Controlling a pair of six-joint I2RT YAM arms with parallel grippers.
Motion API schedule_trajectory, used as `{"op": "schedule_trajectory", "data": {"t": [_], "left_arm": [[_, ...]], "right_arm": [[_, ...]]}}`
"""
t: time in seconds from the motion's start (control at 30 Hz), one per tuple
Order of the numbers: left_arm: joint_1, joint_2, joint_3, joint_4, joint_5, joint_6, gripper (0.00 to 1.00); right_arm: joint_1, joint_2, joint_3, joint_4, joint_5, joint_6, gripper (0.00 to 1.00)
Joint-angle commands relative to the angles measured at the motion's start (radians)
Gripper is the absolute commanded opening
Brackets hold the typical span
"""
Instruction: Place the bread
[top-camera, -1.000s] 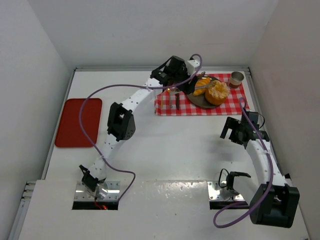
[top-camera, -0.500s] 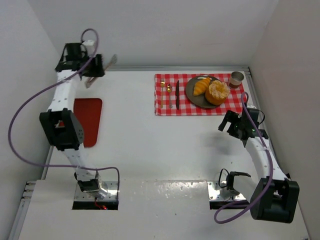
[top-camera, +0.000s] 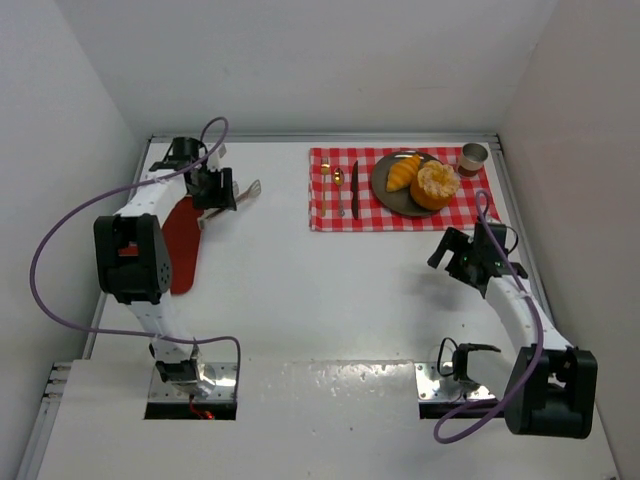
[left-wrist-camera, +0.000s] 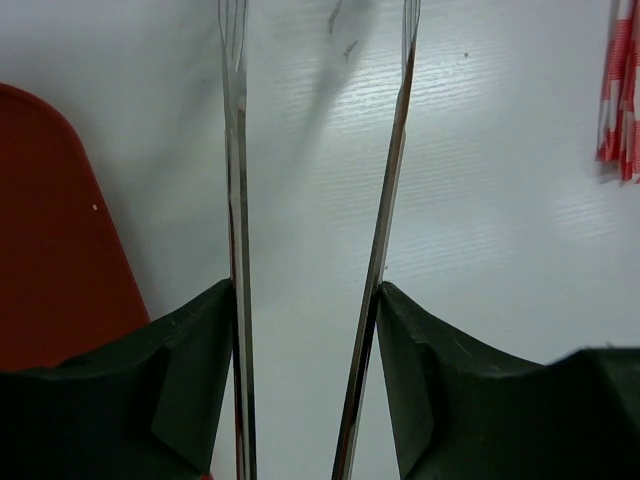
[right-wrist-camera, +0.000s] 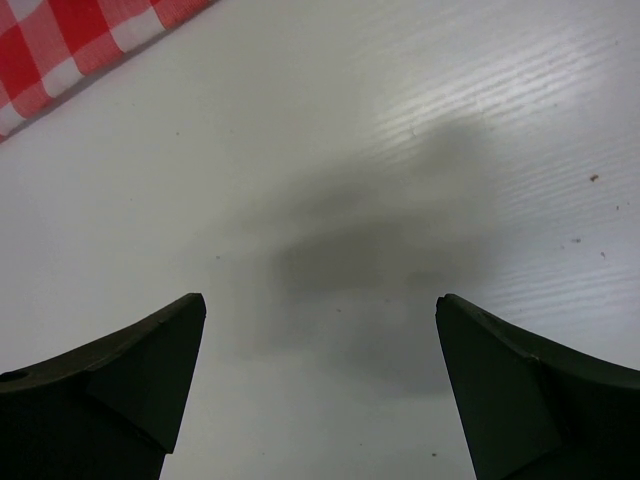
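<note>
The bread lies on a dark plate (top-camera: 384, 196) at the back right: a small ridged croissant (top-camera: 402, 174) and a larger round lumpy bun (top-camera: 436, 185) beside it. My left gripper (top-camera: 216, 187) is far from them, at the back left by the red tray, and is part open, holding metal tongs (top-camera: 248, 189). In the left wrist view the two tong arms (left-wrist-camera: 236, 150) run straight out between my fingers (left-wrist-camera: 305, 290), spread apart and empty. My right gripper (top-camera: 447, 258) is open and empty over bare table, in front of the cloth; the right wrist view shows its jaws wide (right-wrist-camera: 320, 300).
The plate sits on a red-and-white checked cloth (top-camera: 330, 215) with a dark knife (top-camera: 354, 188), small gold items (top-camera: 337, 177) and a metal cup (top-camera: 472, 158). A red tray (top-camera: 180, 240) lies at the left, partly under my left arm. White walls enclose the table.
My left arm left the plate, swung to the back-left corner with the tongs, and has now come down toward the tray's right edge. My right gripper shifted slightly left.
</note>
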Motion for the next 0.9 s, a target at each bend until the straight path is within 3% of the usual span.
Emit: {"op": "schedule_trajectory", "data": {"t": [0.0, 0.23, 0.4, 0.87], "left_arm": [[-0.013, 0.022, -0.019, 0.064, 0.029, -0.036, 0.61], [-0.034, 0.042, -0.063, 0.074, 0.029, -0.025, 0.75], [-0.062, 0.02, -0.064, 0.074, 0.018, 0.004, 1.0], [-0.062, -0.064, -0.016, 0.035, -0.04, 0.082, 1.0]], "right_arm": [[0.005, -0.066, -0.036, -0.004, 0.029, 0.046, 0.97], [0.002, -0.185, -0.132, -0.064, 0.081, 0.047, 0.99], [0.003, -0.208, -0.129, -0.107, 0.097, 0.027, 0.99], [0.002, -0.265, -0.142, -0.151, 0.138, 0.024, 0.99]]}}
